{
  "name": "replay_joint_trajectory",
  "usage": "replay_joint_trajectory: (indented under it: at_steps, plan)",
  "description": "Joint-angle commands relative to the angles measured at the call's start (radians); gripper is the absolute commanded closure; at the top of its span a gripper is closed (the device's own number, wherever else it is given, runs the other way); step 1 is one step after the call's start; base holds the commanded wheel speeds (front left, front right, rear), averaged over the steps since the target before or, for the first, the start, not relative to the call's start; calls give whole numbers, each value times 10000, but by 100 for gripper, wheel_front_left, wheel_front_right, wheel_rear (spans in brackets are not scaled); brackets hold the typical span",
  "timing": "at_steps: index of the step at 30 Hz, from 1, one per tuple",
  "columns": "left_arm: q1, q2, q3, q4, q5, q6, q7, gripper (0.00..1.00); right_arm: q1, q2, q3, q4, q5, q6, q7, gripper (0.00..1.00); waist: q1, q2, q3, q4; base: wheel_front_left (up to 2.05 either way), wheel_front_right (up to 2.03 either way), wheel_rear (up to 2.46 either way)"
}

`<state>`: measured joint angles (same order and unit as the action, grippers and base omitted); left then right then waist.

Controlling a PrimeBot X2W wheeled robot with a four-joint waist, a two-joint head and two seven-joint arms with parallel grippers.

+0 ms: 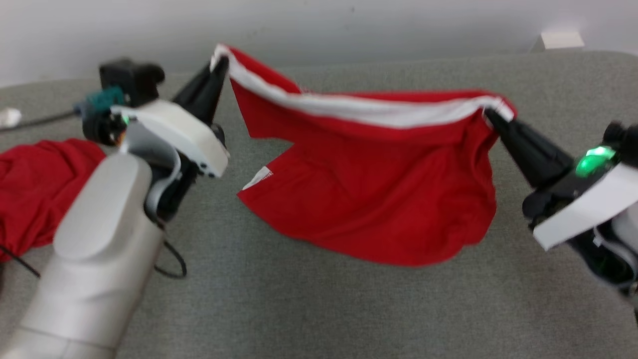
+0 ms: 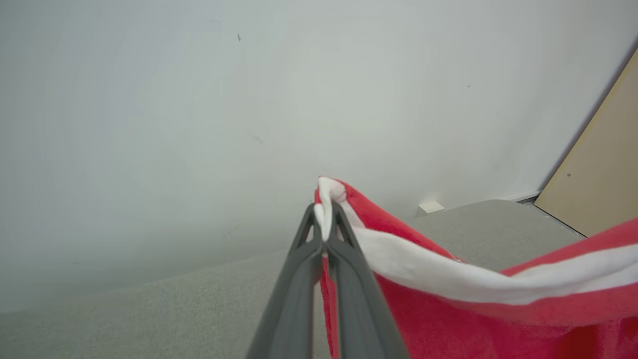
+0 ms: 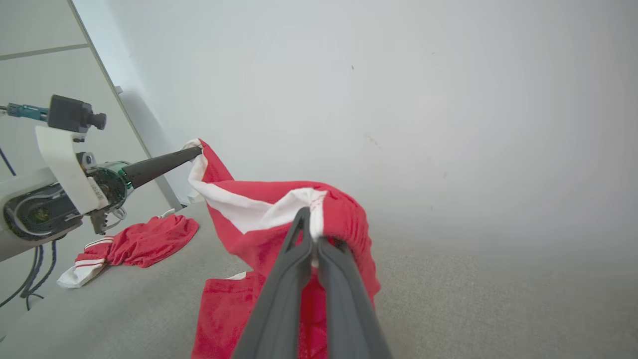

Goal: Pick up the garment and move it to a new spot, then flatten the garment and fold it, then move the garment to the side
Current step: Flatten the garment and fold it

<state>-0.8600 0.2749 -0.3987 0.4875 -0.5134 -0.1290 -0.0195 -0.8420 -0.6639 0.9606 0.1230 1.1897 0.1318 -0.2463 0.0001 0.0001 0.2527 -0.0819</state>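
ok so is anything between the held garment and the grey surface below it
Nothing visible. The left hand and right hand grip the garment by its white band over the grey surface; the other red garment lies apart, to the robot's left.

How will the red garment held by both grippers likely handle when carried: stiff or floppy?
Probably floppy: the red garment sags between the left gripper and right gripper. Likely light, since pinched corners carry it. Its hem may drag on the grey surface.

Head camera looks down over the worktop (image 1: 309,309). Both wrist cameras face the wall (image 2: 199,99), close, sharing the garment (image 1: 369,199).
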Motion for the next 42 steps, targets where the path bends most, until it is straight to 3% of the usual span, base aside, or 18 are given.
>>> replay_joint_trajectory:
  at_steps: [1, 6, 14, 21, 24, 33, 37, 42]
  plan:
    - [-409, 143, -31, 142, -55, -25, -25, 100, -398, -43, 7, 98, 109, -21, 40, 100, -1, -1, 775, -14, 0, 0, 0]
    - [-2963, 258, -169, 1482, -435, -24, -296, 100, -2927, 142, 135, 826, 508, -21, 32, 100, -1, -1, 1731, -91, 0, 0, 0]
    - [-6387, -33, -113, 3432, -1033, -24, -749, 100, -6229, 560, -199, 2081, 752, -21, -173, 100, -1, -1, 2456, -122, 0, 0, 0]
    - [-8206, -320, -63, 4614, -1401, -3, -1217, 100, -7822, 697, -803, 2785, 541, -21, -194, 100, -1, -1, 2629, 21, 0, 0, 0]
    - [-8577, -441, -239, 4996, -1500, -3, -1208, 100, -8250, 589, -529, 2999, 487, -21, -190, 100, -1, -1, 2655, 96, 0, 0, 0]
    - [-6702, -557, -1452, 5225, -2507, -5, -532, 100, -6846, 225, 1881, 2475, 1134, -21, -162, 100, -1, -1, 2035, 329, 0, 0, 0]
    - [-5078, -201, -2315, 4712, -3230, -5, 174, 100, -5698, -26, 2993, 1799, 1231, -21, 9, 100, -1, -1, 1364, 378, 0, 0, 0]
    - [-3086, 593, -3267, 3649, -4279, -5, 1327, 100, -3947, -260, 3194, 795, 1297, -21, 735, 100, -1, -1, 213, 388, 0, 0, 0]
